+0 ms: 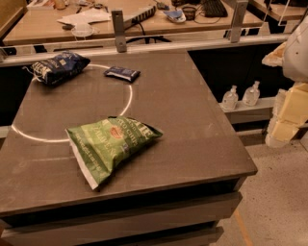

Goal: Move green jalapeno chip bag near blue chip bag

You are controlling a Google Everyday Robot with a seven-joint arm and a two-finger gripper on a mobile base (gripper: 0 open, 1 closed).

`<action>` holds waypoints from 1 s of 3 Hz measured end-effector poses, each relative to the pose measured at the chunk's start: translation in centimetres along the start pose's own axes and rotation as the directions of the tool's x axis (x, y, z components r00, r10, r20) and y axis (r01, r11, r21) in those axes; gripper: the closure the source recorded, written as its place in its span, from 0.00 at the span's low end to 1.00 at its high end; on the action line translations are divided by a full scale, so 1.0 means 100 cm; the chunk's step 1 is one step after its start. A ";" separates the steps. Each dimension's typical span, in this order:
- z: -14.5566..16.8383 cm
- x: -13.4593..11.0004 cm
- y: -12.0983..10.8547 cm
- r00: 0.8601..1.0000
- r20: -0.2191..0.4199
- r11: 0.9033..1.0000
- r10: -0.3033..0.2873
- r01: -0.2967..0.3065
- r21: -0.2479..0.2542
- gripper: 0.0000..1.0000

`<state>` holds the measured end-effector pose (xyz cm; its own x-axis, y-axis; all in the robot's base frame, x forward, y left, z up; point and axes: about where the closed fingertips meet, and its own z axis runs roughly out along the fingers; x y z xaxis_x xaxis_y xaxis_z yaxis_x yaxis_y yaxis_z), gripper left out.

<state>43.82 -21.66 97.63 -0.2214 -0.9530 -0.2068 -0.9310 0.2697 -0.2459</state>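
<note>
The green jalapeno chip bag (pixel 110 145) lies flat on the dark table (pixel 192 120), in its front-left part, with white lettering and a small red-orange logo. The blue chip bag (pixel 58 67) is puffy and navy and lies at the table's back-left corner, well apart from the green bag. My gripper (pixel 283 129) hangs with the pale arm at the far right edge of the view, beyond the table's right side and far from both bags. It holds nothing that I can see.
A small flat dark blue packet (pixel 122 73) lies at the back centre of the table. A white arc (pixel 129 101) is marked on the tabletop. Two clear bottles (pixel 240 96) stand on a ledge to the right. A cluttered desk (pixel 144 14) and rail posts stand behind.
</note>
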 end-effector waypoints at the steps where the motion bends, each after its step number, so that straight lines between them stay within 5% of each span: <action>1: 0.000 0.000 0.000 1.000 0.000 1.000 0.000 0.000 0.000 0.00; 2: -0.003 -0.013 0.004 0.998 0.060 1.000 -0.018 0.019 -0.004 0.00; 3: -0.001 -0.051 0.024 0.972 0.212 0.995 -0.098 0.102 -0.008 0.00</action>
<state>42.65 -16.16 98.13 -0.0627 -0.9239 -0.3776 -0.9512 0.1699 -0.2577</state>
